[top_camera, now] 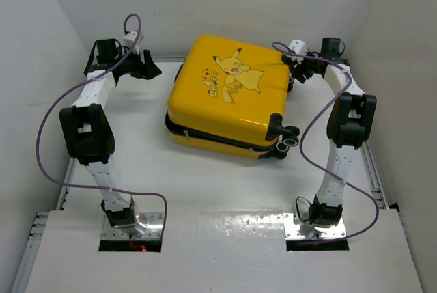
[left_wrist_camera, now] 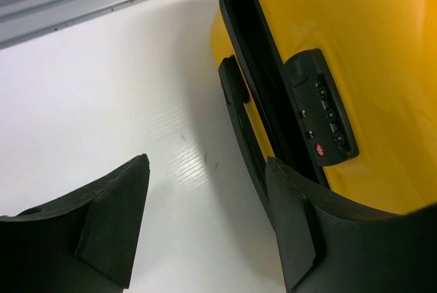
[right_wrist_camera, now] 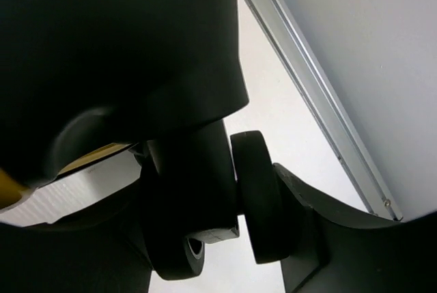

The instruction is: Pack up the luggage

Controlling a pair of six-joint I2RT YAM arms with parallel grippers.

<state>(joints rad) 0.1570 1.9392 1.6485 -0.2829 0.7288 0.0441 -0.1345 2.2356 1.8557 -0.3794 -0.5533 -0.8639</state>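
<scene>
One view, the top one, gives the whole scene: the yellow suitcase (top_camera: 229, 95) lies flat on the white bench (top_camera: 136, 163) with its lid slightly open and the cartoon facing up, between the two arms and toward the far side. In this view the left tool (top_camera: 142, 66) is just beside the suitcase's far left corner, and the right tool (top_camera: 297, 67) is at its far right corner, but the fingers are too small to judge. The left wrist view adds the detail: the left tool's fingers (left_wrist_camera: 116, 225) stand apart with only bare bench between them, and the right finger is just beside the yellow side that carries the black number lock (left_wrist_camera: 324, 119). The right wrist view is very close and dark. It shows a black wheel (right_wrist_camera: 263, 197) of the suitcase between the right tool's fingers, with one finger (right_wrist_camera: 328, 238) against it; whether the tool really clamps the wheel I cannot tell.
</scene>
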